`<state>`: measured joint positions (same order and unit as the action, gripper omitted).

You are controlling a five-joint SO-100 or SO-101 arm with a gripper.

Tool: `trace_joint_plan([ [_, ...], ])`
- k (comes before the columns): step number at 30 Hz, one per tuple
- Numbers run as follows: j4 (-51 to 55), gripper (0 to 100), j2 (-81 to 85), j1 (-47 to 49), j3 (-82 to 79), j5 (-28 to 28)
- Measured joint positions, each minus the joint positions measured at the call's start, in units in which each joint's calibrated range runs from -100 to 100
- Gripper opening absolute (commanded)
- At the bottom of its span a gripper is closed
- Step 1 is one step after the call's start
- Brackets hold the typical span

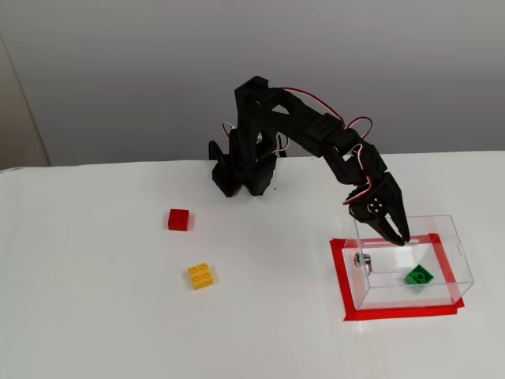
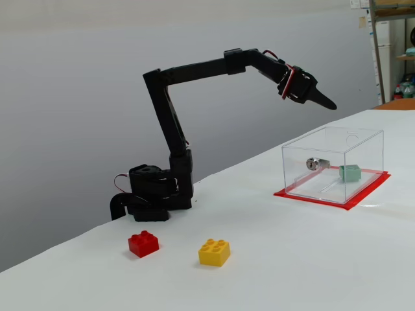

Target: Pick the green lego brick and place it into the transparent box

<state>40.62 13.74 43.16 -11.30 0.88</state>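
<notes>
The green lego brick (image 1: 419, 276) lies on the floor of the transparent box (image 1: 454, 241), seen pale through the clear wall in the other fixed view (image 2: 350, 172). The box (image 2: 363, 139) stands on a red tape rectangle. My black gripper (image 1: 398, 234) hangs above the box's open top, well clear of it in the side-on fixed view (image 2: 329, 103). Its fingers are together and it holds nothing.
A red brick (image 1: 179, 219) and a yellow studded brick (image 1: 201, 275) lie on the white table left of the box; both also show in the other fixed view, the red brick (image 2: 143, 243) and the yellow one (image 2: 214, 252). The arm's base (image 1: 241, 170) stands at the back.
</notes>
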Motion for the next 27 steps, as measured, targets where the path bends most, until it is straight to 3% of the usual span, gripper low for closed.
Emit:
trace_joint_plan([
  [27,0.0,2,49.6,-40.9,-38.4,0.0],
])
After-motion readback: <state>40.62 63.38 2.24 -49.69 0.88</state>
